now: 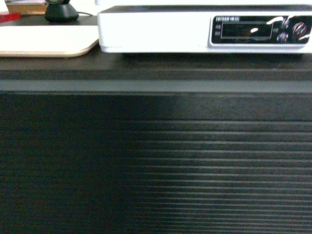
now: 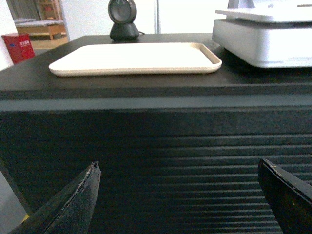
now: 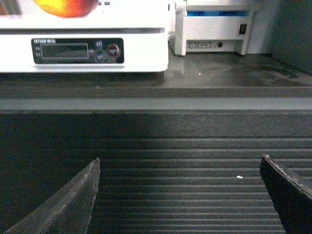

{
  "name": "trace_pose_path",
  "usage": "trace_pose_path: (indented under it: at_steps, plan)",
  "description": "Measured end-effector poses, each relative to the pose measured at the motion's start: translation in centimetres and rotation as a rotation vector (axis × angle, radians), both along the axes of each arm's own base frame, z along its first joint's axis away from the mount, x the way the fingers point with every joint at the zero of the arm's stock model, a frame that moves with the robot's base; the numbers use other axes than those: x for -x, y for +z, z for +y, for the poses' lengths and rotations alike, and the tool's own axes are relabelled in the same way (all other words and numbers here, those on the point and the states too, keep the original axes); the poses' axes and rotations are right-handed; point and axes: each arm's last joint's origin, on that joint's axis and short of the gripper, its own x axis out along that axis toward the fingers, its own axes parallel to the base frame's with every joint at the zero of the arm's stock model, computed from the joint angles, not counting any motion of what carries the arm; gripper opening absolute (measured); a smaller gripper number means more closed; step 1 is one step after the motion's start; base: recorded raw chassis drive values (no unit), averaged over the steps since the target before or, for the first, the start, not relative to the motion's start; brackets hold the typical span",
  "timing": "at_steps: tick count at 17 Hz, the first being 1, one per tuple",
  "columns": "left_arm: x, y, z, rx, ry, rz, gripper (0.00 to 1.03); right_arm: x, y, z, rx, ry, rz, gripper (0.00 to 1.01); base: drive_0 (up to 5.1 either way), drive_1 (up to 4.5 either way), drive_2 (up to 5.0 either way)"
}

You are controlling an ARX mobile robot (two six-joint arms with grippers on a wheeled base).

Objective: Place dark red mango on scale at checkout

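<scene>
little writing can be read: the scale [image 1: 161, 29] carries a dark display panel [image 3: 77, 50] with pale lettering along its top edge, too blurred to be made out, and round buttons beside it. a red box [image 2: 18, 47] at the far left of the left wrist view bears pale characters that cannot be read either.

the dark red mango [image 3: 66, 7] is seen only in the right wrist view, resting on the scale's platform, its lower part showing red shading to yellow at the top edge of the picture. in the head view the scale is cut off above the front panel, so the fruit is not shown there.

the scale stands on the checkout [image 1: 156, 146], whose ribbed dark front fills the lower part of all three views. a beige tray [image 2: 136, 58] lies just beside the scale on the counter top, and a black round-headed device [image 2: 123, 19] stands behind the tray. a white printer-like box [image 3: 217, 27] is shown only by the right wrist camera, beside the scale.

the left gripper [image 2: 180, 195] is spread wide with nothing between its fingers. the right gripper [image 3: 180, 195] is likewise spread wide and holds nothing, well below the counter top.
</scene>
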Motion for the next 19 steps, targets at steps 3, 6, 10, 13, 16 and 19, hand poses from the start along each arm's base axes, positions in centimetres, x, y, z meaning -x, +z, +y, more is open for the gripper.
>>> trace_pose_path:
  at_steps: [3,6,10,13,16,19]
  plan:
    - [0.0,0.0,0.0,0.0,0.0,0.0,0.98,0.0,0.01,0.0,0.0,-0.001,-0.001,0.98,0.0,0.0,0.0]
    - [0.0,0.0,0.0,0.0,0.0,0.0,0.98,0.0,0.0,0.0,0.0,0.0,0.0,0.98,0.0,0.0,0.0]
    - [0.0,0.0,0.0,0.0,0.0,0.0,0.98,0.0,0.01,0.0,-0.001,-0.001,-0.002,0.98,0.0,0.0,0.0]
    - [0.0,-0.01,0.0,0.0,0.0,0.001,0.98,0.0,0.01,0.0,0.0,0.0,-0.001,0.98,0.0,0.0,0.0]
    - [0.0,-0.04,0.0,0.0,0.0,0.004,0.98,0.0,-0.04,0.0,-0.001,0.0,0.004,0.98,0.0,0.0,0.0]
    - [0.0,-0.03,0.0,0.0,0.0,0.003,0.98,0.0,-0.01,0.0,-0.001,-0.001,0.002,0.98,0.0,0.0,0.0]
